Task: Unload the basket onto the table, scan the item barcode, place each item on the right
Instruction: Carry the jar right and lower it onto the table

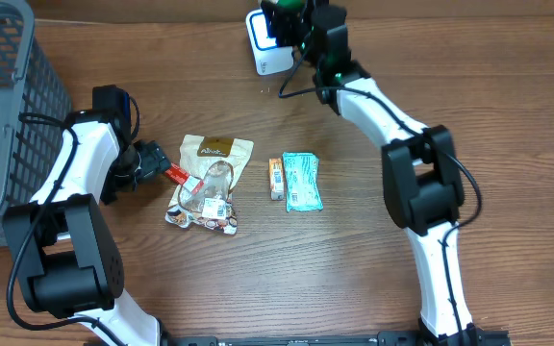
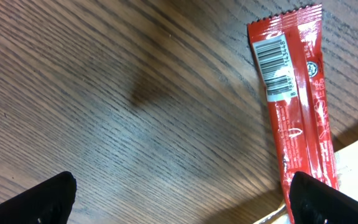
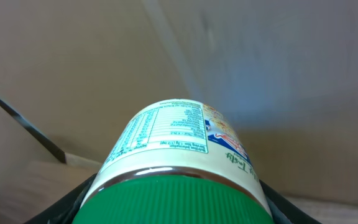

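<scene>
A jar with a green ribbed lid (image 3: 179,199) and a cream label with a nutrition table fills the right wrist view. My right gripper (image 3: 176,208) is shut on it, a black finger on each side of the lid. From overhead, the jar (image 1: 285,12) is held just above the white scanner (image 1: 265,56) at the table's far edge. My left gripper (image 1: 157,165) is open low over the wood. A red packet (image 2: 294,106) with a white barcode label (image 2: 275,65) lies beside its right fingertip (image 2: 328,202). Nothing lies between the jaws.
A grey mesh basket (image 1: 8,106) stands at the far left. In the middle lie a tan snack bag (image 1: 217,151) with a clear window, a small orange box (image 1: 276,179) and a teal packet (image 1: 303,181).
</scene>
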